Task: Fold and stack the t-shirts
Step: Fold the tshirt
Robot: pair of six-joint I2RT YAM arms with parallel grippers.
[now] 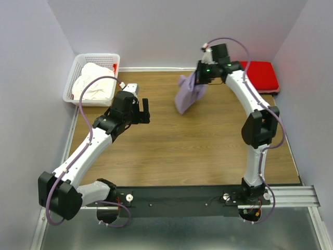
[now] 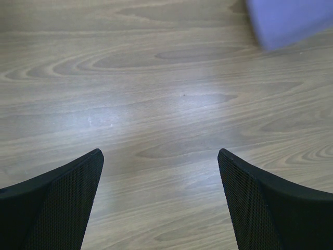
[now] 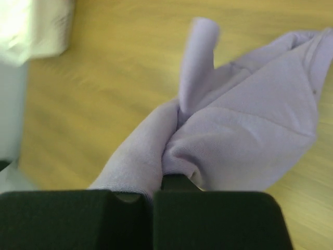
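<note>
Lavender t-shirt (image 3: 244, 140) bunched, pinched in right gripper (image 3: 154, 194), dangling below it

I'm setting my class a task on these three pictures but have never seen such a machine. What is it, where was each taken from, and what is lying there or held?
These are two white-and-black robot arms, left arm and right arm, bolted at the near edge of a wooden table. The wide picture is from a fixed camera above and behind them; the other two are from a camera on each wrist. The left hand is open and empty. The right hand is shut on a lavender-purple cloth t-shirt, hanging from it. A bright red cloth t-shirt lies folded in the far right corner; a cream-white cloth t-shirt lies crumpled in a white plastic lattice basket at the far left.
</note>
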